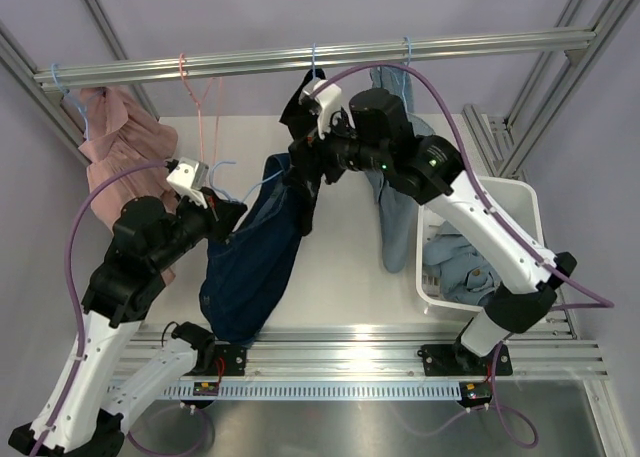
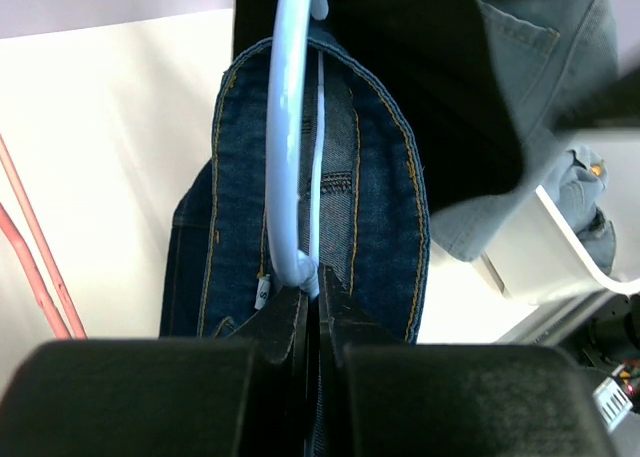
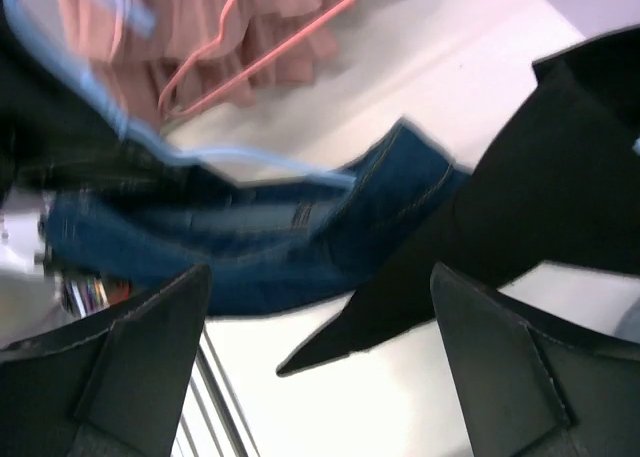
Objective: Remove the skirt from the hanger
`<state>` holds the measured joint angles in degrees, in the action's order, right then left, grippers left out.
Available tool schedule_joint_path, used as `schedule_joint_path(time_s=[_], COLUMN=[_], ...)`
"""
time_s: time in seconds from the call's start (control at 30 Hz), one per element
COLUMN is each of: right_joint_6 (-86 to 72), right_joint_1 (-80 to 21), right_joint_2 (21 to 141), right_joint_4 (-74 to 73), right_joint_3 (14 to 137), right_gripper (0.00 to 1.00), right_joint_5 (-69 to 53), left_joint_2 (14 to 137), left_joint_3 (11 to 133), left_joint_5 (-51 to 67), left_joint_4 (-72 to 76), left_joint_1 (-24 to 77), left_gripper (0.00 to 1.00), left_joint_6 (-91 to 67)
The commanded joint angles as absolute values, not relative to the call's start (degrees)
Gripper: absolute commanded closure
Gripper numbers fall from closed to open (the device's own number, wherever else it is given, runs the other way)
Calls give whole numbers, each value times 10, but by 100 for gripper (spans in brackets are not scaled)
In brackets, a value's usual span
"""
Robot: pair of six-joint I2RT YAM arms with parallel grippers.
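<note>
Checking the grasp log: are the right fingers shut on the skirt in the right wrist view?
No, the right fingers stand wide apart, the denim skirt beyond them.

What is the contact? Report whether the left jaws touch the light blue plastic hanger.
Touching. The left wrist view shows the left gripper with jaws shut on the lower bend of the light blue plastic hanger, no gap.

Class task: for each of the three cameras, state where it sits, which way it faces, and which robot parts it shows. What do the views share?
Top external: above and behind the arms, looking down at the table; both arms show.
Left wrist: on the left arm, looking along the shut left claw at the hanger it pinches; its fingers and the right claw's show.
Right wrist: on the right arm, looking past the open right claw at the skirt; its fingers and the left claw show.
Shared: all three show the skirt and hanger.
</note>
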<state>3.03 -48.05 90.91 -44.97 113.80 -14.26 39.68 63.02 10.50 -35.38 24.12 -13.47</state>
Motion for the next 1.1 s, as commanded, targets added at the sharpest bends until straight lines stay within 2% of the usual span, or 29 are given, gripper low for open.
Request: schedule_joint_path(time_s=[0.0,0.23,0.47,0.7,0.8,0.83,0.9,0.97,1.07], right_joint_6=[-55,-23,-5,33,38,40,42,40,38], right_joint_1=[-497,-531,-552,-551,-547,-541,-529,-503,-463], right_joint_2=[962,995,1014,1021,1033,1038,1051,1062,1068], right_joint_4=[-408,-404,-405,-402,-405,-407,-409,-417,-420], right_joint_3=[1197,1197,1165,1150,1157,1166,1182,1213,1245], right_gripper=[1,2,13,41,61,79,94,100,100], right_joint_5=[-51,-4,55,117,130,134,152,150,150], left_joint_2=[374,349,333,328,324,323,319,317,319], left_joint_3=[632,616,606,601,596,595,593,589,572], left_joint_5=[131,130,129,130,138,139,143,152,184], left_joint_4=[-340,-352,-352,-360,-357,-358,-362,-374,-388], left_joint_1=[241,241,242,242,241,241,241,241,241], left_gripper=[100,100,100,100,100,100,100,100,100], left_joint_6=[-133,-132,-136,-133,-135,-135,-132,-127,-120])
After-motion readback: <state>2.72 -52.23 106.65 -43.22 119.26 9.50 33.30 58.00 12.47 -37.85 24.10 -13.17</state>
